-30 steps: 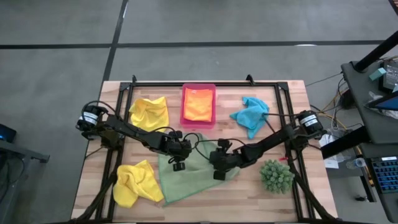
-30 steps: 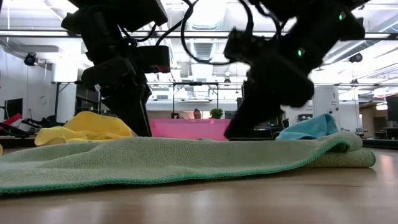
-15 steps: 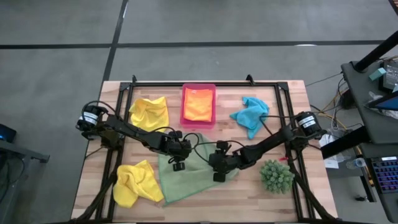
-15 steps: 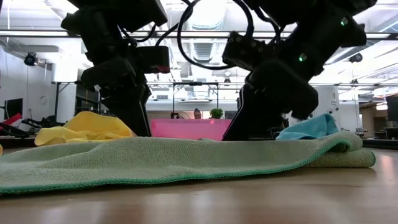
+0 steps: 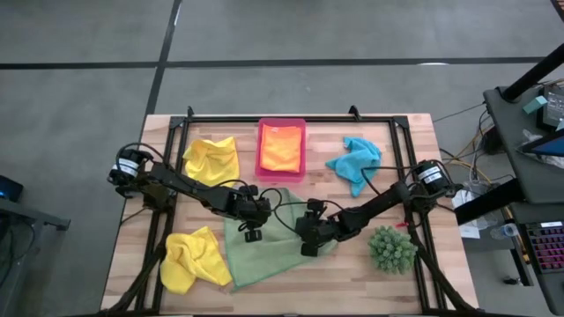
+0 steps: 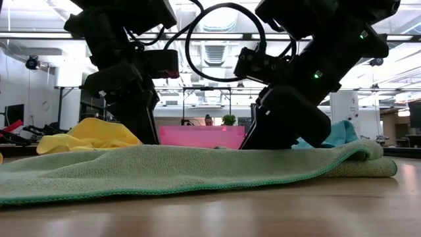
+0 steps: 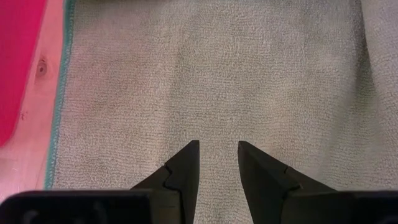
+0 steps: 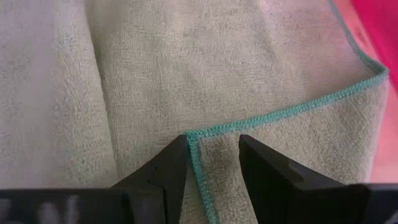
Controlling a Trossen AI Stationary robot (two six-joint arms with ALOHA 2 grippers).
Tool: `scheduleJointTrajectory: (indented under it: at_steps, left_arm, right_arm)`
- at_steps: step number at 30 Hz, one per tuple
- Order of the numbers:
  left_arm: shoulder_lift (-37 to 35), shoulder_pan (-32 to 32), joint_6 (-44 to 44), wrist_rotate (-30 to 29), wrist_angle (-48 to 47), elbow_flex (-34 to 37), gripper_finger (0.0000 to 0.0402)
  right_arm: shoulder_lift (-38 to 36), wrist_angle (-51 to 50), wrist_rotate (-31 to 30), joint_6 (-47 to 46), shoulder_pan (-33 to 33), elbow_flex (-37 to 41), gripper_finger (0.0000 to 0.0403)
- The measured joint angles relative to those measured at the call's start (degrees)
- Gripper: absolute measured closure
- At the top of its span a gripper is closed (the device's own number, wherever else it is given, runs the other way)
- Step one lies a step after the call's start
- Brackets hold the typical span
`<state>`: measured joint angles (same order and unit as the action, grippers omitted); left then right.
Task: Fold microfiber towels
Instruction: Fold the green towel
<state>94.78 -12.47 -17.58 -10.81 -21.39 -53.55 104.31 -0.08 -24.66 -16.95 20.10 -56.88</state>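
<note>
A light green towel (image 5: 264, 246) lies spread on the table's middle, its right part folded over (image 6: 365, 158). My left gripper (image 7: 216, 149) is open, pointing down over the towel's far left part, also in the high view (image 5: 251, 231). My right gripper (image 8: 213, 142) is open, low over the towel's right part (image 5: 306, 245), its fingers on either side of a teal-hemmed corner (image 8: 190, 136) of the upper layer. An orange towel (image 5: 281, 148) lies in the pink tray. Two yellow towels (image 5: 213, 158) (image 5: 192, 258) and a turquoise towel (image 5: 355, 161) lie crumpled. My left gripper points down at the towel's flat top (image 7: 214, 93), fingertips (image 7: 189, 149) right at the cloth; I cannot tell whether they touch it. My right gripper comes from above with its fingertips (image 8: 180, 144) beside the hemmed corner; I cannot tell whether they touch the cloth.
The pink tray (image 5: 262, 167) stands at the far middle, close behind the green towel. A spiky green plant (image 5: 391, 248) stands at the near right beside my right arm. A black frame (image 5: 291, 118) runs round the table's edges.
My right gripper has come down a little, closer over the green towel's folded part. The towel lies as before.
</note>
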Motion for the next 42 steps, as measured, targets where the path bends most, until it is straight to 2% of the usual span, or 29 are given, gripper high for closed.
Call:
scheduleJointTrajectory:
  at_steps: [13,21,29,36,39,42]
  left_arm:
    - [0.0,0.0,0.0,0.0,0.0,0.2,0.0306]
    - [0.0,0.0,0.0,0.0,0.2,0.2,0.0306]
    - [0.0,0.0,0.0,0.0,0.2,0.2,0.0306]
    - [0.0,0.0,0.0,0.0,0.2,0.2,0.0306]
    - [0.0,0.0,0.0,0.0,0.3,0.2,0.0306]
    - [0.0,0.0,0.0,0.0,0.4,0.2,0.0306]
  right_arm:
    - [0.0,-1.2,-0.8,-1.1,-0.3,0.0,0.0275]
    - [0.0,-1.5,-0.9,-0.4,-0.4,0.0,0.0386]
    - [-1.8,-3.5,-1.0,0.1,-0.4,0.0,0.0394]
    - [-7.4,-16.7,-9.5,-0.7,-0.8,0.0,0.0394]
    - [-8.8,-22.2,-10.3,-3.9,-2.0,0.0,0.0394]
    - [-8.9,-21.5,-9.9,-4.6,-2.2,0.0,0.0394]
